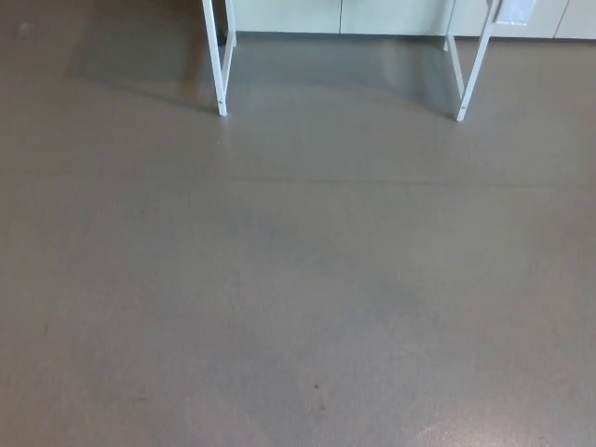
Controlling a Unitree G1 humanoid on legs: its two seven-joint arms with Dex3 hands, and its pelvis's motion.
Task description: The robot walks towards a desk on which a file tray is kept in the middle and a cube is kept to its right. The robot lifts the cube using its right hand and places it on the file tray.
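Walking up to the desk: bare floor and two white legs in sight.
The grey floor (298, 279) fills the head view. At its far edge stand the desk's left leg (221, 84) and right leg (472, 74), with pale cabinet fronts (372, 14) behind. The desktop lies above the frame, so the file tray and cube are out of sight. Neither hand shows, so their fingers cannot be judged; the arms probably hang low for walking.

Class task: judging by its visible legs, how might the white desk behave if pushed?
Its thin white legs suggest a light frame, probably easy to shift. The smooth grey floor would likely let it slide.
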